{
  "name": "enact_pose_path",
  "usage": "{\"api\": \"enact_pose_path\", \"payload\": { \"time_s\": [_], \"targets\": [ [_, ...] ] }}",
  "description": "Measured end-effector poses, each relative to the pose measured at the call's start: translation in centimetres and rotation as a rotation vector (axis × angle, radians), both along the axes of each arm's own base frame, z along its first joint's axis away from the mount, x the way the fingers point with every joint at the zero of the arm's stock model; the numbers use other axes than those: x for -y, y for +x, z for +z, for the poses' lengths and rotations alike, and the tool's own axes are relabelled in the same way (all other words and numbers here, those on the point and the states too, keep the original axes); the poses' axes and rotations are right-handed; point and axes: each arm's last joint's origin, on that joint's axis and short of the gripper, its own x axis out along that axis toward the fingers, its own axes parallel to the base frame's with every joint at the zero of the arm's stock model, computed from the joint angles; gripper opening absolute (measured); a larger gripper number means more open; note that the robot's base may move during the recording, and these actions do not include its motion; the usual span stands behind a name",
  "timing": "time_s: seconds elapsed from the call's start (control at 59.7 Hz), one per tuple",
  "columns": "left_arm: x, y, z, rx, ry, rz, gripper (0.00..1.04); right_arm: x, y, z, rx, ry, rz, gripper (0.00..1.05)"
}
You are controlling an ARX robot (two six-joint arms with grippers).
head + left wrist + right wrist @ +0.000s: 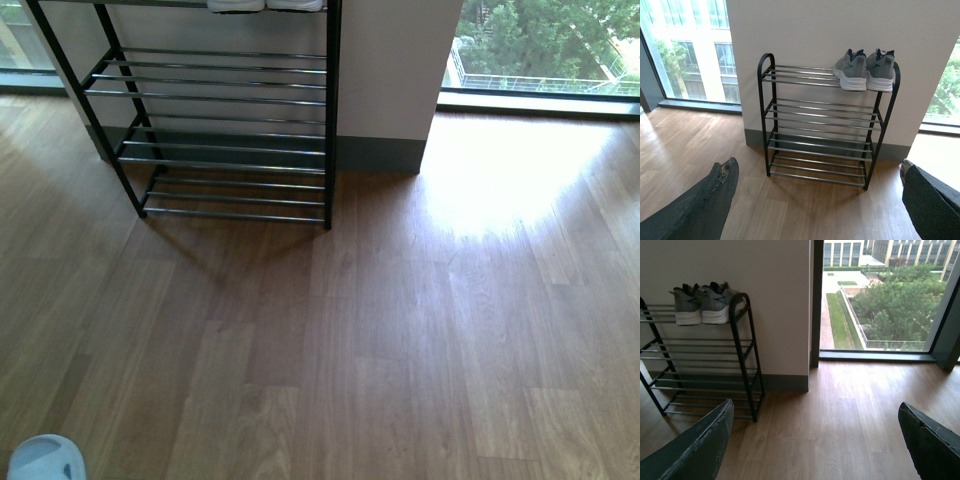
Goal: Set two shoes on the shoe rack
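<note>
The left gripper (817, 167) stands released, its two dark fingers spread wide with nothing between them. In its wrist view the grey sneakers (865, 70) sit side by side on the top tier of the shoe rack (820, 115), at one arched end, and the tiers below are bare. In the right wrist view, the right gripper (816, 406) is likewise spread and empty, facing the same rack and sneakers against the wall beside a window (880, 295). In the front view neither arm shows. The rack is at 11 o'clock, with white soles just visible at 12 o'clock. A pale blue slide (45, 458) lies on the wooden floor (400, 350) at 7 o'clock. The placing step looks done; any further move would mean reaching low for that slide. No brand, label or writing is legible.
</note>
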Motion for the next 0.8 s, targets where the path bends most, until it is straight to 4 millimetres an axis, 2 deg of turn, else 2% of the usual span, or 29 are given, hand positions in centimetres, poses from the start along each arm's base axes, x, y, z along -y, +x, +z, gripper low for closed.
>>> {"api": "enact_pose_path", "payload": {
  "time_s": [0.804],
  "targets": [
    [0.00,0.00,0.00,0.000,0.000,0.001,0.95,-0.01,0.00,0.00,0.000,0.000,0.004,0.96]
  ]
}}
